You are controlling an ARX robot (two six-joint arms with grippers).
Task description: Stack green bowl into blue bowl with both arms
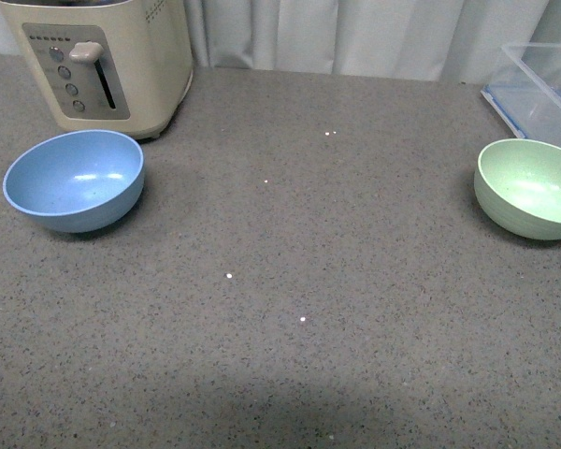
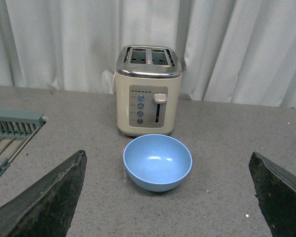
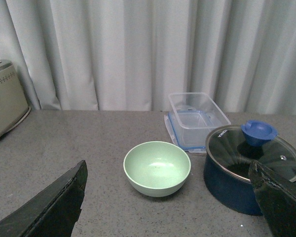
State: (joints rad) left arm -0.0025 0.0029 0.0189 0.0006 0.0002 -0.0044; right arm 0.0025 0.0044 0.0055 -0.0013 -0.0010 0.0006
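Observation:
The blue bowl [image 1: 74, 179] sits upright and empty at the left of the grey counter, just in front of a toaster. At the far right edge of the front view stands the green bowl [image 1: 531, 187], also upright and empty. Neither arm shows in the front view. In the left wrist view the blue bowl [image 2: 157, 162] lies ahead of my open left gripper [image 2: 167, 197], apart from its fingers [image 2: 49, 197]. My right gripper [image 3: 167, 197] is open too, with the green bowl [image 3: 157, 168] ahead between its spread fingers [image 3: 54, 202], untouched.
A cream toaster [image 1: 103, 61] stands behind the blue bowl. A clear plastic container [image 3: 197, 118] and a dark blue pot with a glass lid [image 3: 249, 165] sit close beside the green bowl. A green dish rack [image 2: 12, 133] lies off to the left arm's side. Curtains hang behind the counter.

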